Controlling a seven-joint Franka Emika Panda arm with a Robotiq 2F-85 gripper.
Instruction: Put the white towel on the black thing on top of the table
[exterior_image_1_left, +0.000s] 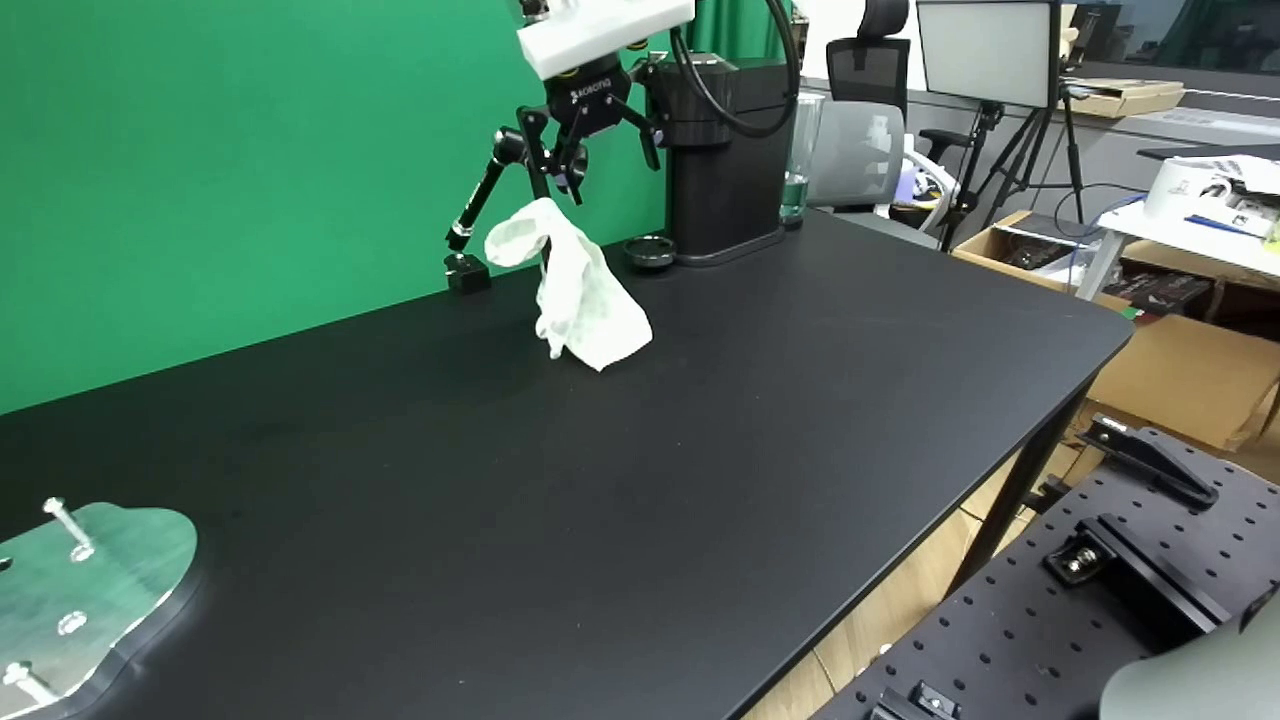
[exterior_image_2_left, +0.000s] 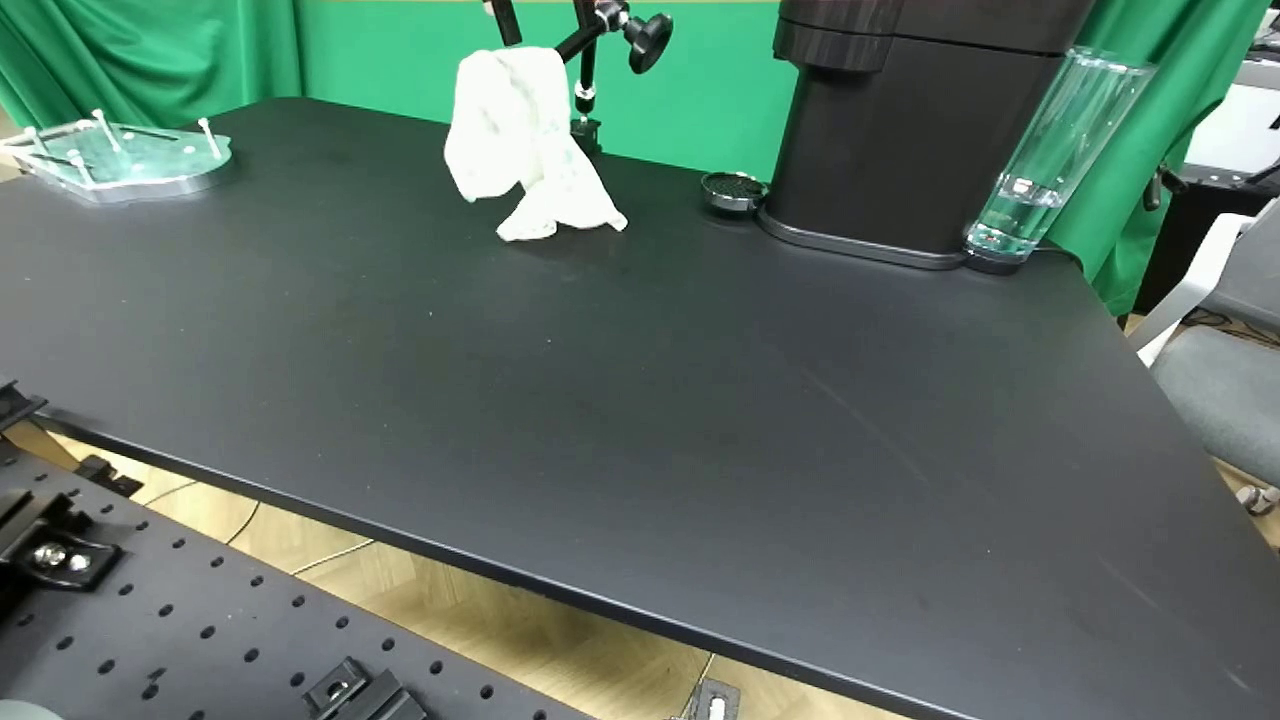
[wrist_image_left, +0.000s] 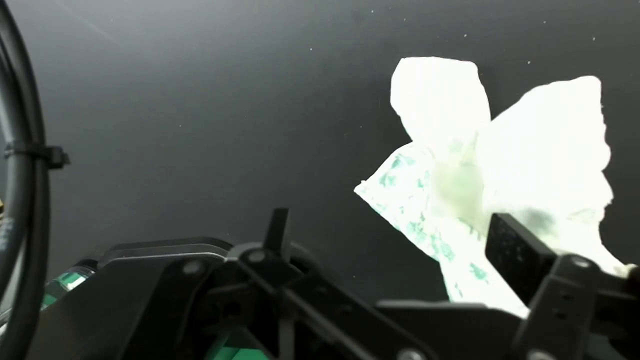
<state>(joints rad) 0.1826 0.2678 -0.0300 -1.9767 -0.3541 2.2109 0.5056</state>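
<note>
— Which way is the green-printed white towel (exterior_image_1_left: 592, 308) to be sought from the Robotiq gripper (wrist_image_left: 389, 227)?

— Below and to one side. In the wrist view it is set off toward the finger (wrist_image_left: 517, 257) at the right of that view, by which it is partly hidden; whether the two are touching cannot be told.

— And its long axis?

— Roughly vertical, a lower corner being swung out. It is apparently draped over the black articulated mounting arm (exterior_image_1_left: 487, 194) beside the green backdrop (exterior_image_1_left: 250, 160); whether the black table (exterior_image_1_left: 480, 500) is reached by its hem cannot be made out.

— Is anything grasped?

— Nothing: the fingers are spread wide, with no fold pinched.

— What is called for, then?

— The towel can be judged placed, so a slow lift is suggested, away from that near finger's side, where a fold could be snagged.
</note>
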